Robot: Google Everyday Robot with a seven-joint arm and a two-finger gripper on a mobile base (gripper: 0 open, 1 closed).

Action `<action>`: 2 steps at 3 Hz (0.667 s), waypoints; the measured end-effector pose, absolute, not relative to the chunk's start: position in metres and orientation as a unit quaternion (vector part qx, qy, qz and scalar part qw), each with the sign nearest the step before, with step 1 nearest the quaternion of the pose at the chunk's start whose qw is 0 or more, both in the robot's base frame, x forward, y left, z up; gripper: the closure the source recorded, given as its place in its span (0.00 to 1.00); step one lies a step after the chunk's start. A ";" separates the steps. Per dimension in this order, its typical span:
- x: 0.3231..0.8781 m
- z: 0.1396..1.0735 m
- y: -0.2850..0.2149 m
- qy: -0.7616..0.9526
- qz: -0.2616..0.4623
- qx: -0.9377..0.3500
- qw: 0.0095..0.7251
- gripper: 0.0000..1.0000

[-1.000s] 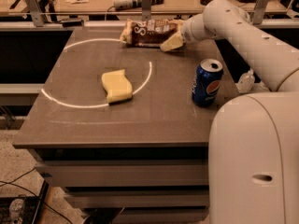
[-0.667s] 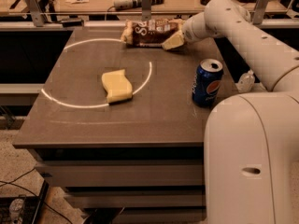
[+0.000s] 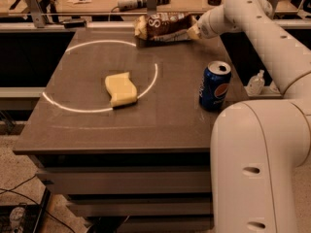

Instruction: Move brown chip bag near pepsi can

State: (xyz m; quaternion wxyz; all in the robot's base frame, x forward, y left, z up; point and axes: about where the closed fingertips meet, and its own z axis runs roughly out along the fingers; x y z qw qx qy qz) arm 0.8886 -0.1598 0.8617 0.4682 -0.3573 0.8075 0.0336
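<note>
The brown chip bag (image 3: 163, 27), dark brown with white lettering and pale ends, is at the far edge of the table (image 3: 97, 130), tilted and slightly off the surface with a shadow under it. My gripper (image 3: 193, 32) is shut on the bag's right end. The pepsi can (image 3: 214, 86), blue with the globe logo and a silver top, stands upright near the table's right edge, well in front of the bag.
A pale yellow wavy-edged sponge (image 3: 120, 88) lies mid-table inside a white circle line (image 3: 151, 79). My white arm and base fill the right side, close to the can. A small clear bottle (image 3: 255, 83) stands beyond the right edge. A cluttered bench (image 3: 146, 1) stands behind.
The chip bag has risen a little off the table and shifted slightly right with my gripper on its right end. The can and the sponge have not moved.
</note>
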 end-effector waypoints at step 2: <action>0.847 0.906 -0.188 0.804 0.068 -0.387 0.446 1.00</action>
